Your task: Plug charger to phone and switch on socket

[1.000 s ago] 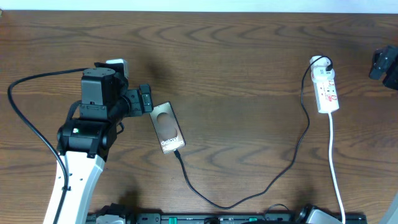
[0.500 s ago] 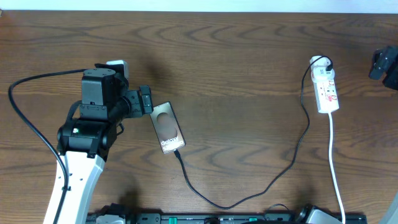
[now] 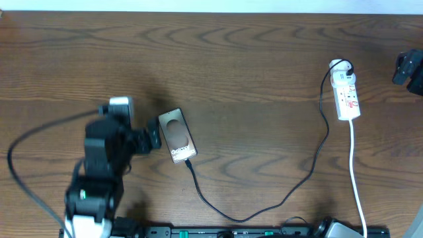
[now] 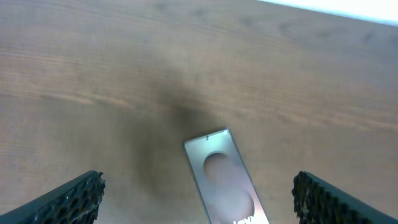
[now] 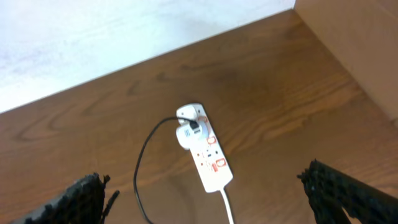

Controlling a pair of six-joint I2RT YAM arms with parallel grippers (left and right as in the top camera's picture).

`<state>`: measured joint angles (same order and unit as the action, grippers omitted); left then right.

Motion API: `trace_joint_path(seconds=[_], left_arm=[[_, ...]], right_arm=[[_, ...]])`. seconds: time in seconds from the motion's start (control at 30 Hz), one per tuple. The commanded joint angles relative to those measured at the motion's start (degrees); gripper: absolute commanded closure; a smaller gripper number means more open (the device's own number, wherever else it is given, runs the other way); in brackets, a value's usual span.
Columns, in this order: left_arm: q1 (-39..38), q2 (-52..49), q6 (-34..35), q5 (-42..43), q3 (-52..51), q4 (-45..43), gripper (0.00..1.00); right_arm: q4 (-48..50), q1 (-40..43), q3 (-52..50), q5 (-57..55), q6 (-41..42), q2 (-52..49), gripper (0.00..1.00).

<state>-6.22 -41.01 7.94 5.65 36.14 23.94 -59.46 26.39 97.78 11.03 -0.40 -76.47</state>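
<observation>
The phone (image 3: 177, 135) lies flat on the table left of centre, and it also shows in the left wrist view (image 4: 225, 180). The charger cable (image 3: 264, 210) runs from a plug tip at the phone's near end (image 3: 188, 160) in a loop to a white adapter in the socket (image 3: 346, 96). My left gripper (image 3: 153, 137) is open and empty just left of the phone, with both fingers wide apart in the left wrist view (image 4: 196, 186). My right gripper (image 5: 204, 180) is open and empty, high above the socket (image 5: 206, 157). The cable (image 5: 144, 155) hangs off the socket's far end.
The socket's white cord (image 3: 355, 178) runs to the table's front edge. My right arm (image 3: 408, 69) sits at the far right edge. A light wooden panel (image 5: 354, 43) stands to the right of the socket. The pale wall borders the table's far edge.
My left arm has pulled back toward the table's front and is blurred with motion. The phone, the cable, the socket and the right arm have stayed put.
</observation>
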Motion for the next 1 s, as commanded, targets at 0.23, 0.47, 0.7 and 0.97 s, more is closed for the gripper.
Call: trace_joint_path(seconds=[0.23,0.47,0.7,0.97], left_arm=[[2.9,24.4,-17.9,8.1,-21.4,-17.4,0.04],[8.7,31.8,-18.2,8.7,-25.5,-18.9,0.03],[12.1,40.3,-16.0,5.6,-31.4,-19.5,0.03],[12.5,40.9,-4.8,-0.1,-35.9,-20.2,0.03]], right_arm=[[-0.2,-0.2,0.3,-0.2,0.8,0.0,0.01],[-0.2,-0.2,0.3,-0.2,0.8,0.0,0.01],[-0.2,-0.2,0.3,-0.2,0.8,0.0,0.01],[-0.2,-0.2,0.3,-0.2,0.8,0.0,0.01]])
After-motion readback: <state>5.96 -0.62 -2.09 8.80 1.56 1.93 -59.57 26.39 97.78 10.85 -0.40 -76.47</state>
